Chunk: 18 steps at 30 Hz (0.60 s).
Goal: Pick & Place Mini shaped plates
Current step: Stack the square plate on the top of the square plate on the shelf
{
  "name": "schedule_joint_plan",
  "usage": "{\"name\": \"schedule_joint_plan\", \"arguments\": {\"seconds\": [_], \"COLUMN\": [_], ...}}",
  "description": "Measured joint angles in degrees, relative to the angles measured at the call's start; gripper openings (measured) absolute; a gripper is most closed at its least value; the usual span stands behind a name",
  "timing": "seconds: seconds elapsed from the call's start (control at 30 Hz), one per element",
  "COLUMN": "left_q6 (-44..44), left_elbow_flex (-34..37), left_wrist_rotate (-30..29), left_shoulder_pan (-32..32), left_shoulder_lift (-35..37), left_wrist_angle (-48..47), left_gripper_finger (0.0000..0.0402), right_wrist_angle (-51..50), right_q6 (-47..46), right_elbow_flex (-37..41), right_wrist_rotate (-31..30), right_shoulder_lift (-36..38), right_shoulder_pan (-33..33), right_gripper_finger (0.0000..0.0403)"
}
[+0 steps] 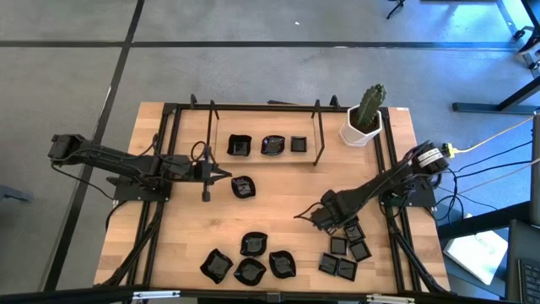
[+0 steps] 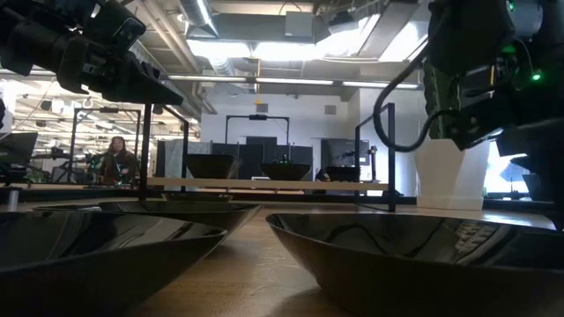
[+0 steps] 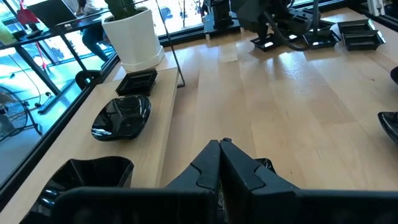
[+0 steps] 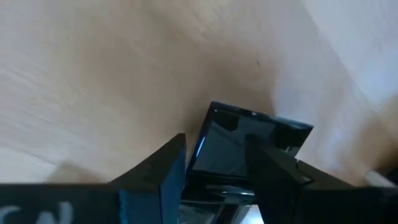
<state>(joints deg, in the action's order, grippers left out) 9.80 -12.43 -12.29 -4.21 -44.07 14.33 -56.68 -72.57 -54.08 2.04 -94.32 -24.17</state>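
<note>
the right gripper straddles a small glossy black square plate, fingers spread, while the left gripper hovers pressed together.

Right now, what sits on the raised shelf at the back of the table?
Three mini shaped plates sit on the raised shelf, in a row. Whatever lies beneath the shelf is covered.
</note>
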Motion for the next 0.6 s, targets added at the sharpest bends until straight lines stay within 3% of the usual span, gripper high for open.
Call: {"name": "schedule_joint_plan", "arguments": {"seconds": [0.23, 0.6], "left_q6": [0.0, 0.0], "left_elbow_flex": [0.0, 0.0], "left_wrist_rotate": [0.0, 0.0], "left_shoulder_pan": [0.0, 0.0], "left_shoulder_lift": [0.0, 0.0], "left_wrist_angle": [0.0, 0.0], "left_gripper_finger": [0.0004, 0.0004], "right_wrist_angle": [0.0, 0.3], "right_q6": [2.9, 8.5], "right_elbow_flex": [0.0, 0.0], "right_wrist_rotate": [-0.8, -3.2], "right_shoulder_lift": [-0.5, -0.5], "right_shoulder_pan": [0.0, 0.0], "right_gripper_finger": [0.0126, 0.0023]}}
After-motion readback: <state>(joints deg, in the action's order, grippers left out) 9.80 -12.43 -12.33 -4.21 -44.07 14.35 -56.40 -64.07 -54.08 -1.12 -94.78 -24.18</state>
